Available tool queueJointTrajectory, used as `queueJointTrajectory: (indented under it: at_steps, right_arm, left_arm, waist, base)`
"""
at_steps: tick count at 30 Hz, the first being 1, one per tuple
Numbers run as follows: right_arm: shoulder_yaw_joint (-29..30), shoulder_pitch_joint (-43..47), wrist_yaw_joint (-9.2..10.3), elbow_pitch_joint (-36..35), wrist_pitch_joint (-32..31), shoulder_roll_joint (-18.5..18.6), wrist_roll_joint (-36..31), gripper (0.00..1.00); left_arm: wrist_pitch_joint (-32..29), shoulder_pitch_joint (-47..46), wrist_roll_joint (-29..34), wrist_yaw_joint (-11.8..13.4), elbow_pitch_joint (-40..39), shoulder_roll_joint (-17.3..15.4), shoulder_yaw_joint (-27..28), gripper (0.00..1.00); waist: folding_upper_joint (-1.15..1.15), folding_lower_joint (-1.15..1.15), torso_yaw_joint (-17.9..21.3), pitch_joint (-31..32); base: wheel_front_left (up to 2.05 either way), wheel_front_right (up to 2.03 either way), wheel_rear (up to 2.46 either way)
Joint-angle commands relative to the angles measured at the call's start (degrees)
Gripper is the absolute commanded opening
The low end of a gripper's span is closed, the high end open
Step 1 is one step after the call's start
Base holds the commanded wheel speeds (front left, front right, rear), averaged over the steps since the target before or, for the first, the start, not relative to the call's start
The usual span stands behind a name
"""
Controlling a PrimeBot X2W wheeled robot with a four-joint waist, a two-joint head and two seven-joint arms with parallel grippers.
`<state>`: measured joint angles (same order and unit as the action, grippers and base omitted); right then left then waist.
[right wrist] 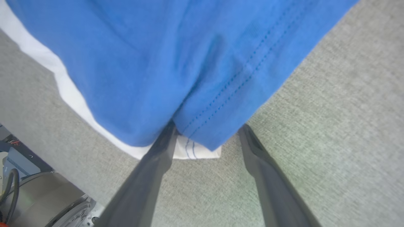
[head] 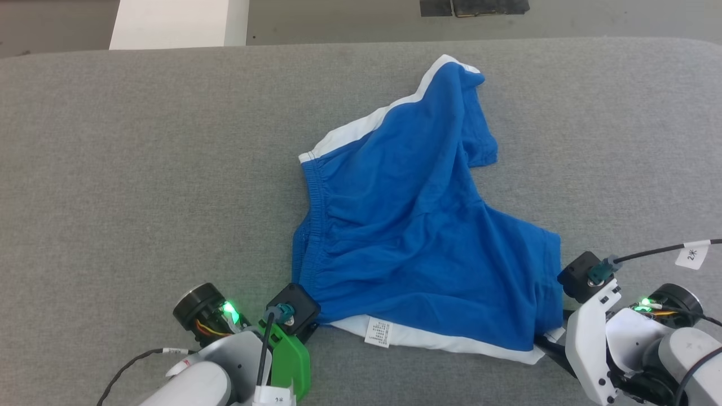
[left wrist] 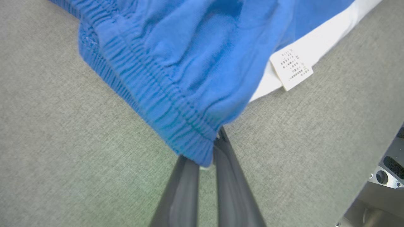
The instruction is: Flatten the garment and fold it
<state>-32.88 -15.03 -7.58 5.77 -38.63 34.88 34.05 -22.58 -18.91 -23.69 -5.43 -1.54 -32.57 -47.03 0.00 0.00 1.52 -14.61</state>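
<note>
The garment [head: 406,225], bright blue shorts with white side stripes, lies crumpled on the grey table [head: 141,169], waistband toward the left and one leg reaching to the far side. My left gripper [head: 317,325] is at its near-left corner. In the left wrist view that gripper [left wrist: 210,151] is shut on the end of the gathered waistband [left wrist: 151,94], beside the white tag [left wrist: 292,67]. My right gripper [head: 550,338] is at the near-right leg corner. In the right wrist view its fingers [right wrist: 157,157] stand apart, the right gripper [right wrist: 207,134] open around the stitched hem corner [right wrist: 202,132].
The grey padded surface spreads wide to the left and behind the shorts. Its far edge runs along the top, with a white panel [head: 175,22] and dark mats [head: 474,7] on the floor beyond. A labelled cable [head: 691,255] hangs by my right arm.
</note>
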Motion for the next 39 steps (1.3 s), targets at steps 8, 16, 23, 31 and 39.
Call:
queueJointTrajectory:
  at_steps: [8, 16, 23, 31, 39]
  right_arm:
    - [-7.2, -1.6, 0.09, 5.3, 2.8, -0.5, 3.5, 0.00]
    - [-4.6, -0.2, 0.09, 0.9, 10.1, 1.9, 5.1, 0.00]
    - [1.8, -0.1, 0.09, -7.2, 15.7, 3.0, 5.3, 0.00]
    - [8.3, -8.5, 0.09, -13.0, 19.6, 2.0, 5.0, 0.00]
    - [11.9, -24.0, 0.09, -6.1, 24.6, -3.4, 3.7, 0.00]
  left_arm:
    - [1.3, -0.8, -0.2, 0.3, 1.3, 0.5, 0.1, 0.00]
    - [4.0, 2.0, -3.1, 1.4, 2.4, 1.3, 1.1, 0.00]
    - [8.7, 2.2, -8.2, 1.7, -0.5, 1.7, 5.7, 0.00]
    - [12.7, -4.7, -17.2, 0.0, -5.3, 4.2, 13.1, 0.00]
    - [13.5, -21.2, -19.6, -1.4, -0.6, 5.4, 17.3, 0.00]
  waist:
    - [0.00, 0.00, -0.5, -0.3]
    - [0.00, 0.00, 0.4, 3.3]
    - [0.00, 0.00, 0.9, 7.6]
    - [0.00, 0.00, 1.5, 9.4]
    - [0.00, 0.00, 1.3, 6.4]
  base:
    - [0.00, 0.00, 0.00]
    - [0.00, 0.00, 0.00]
    - [0.00, 0.00, 0.00]
    - [0.00, 0.00, 0.00]
    - [0.00, 0.00, 0.00]
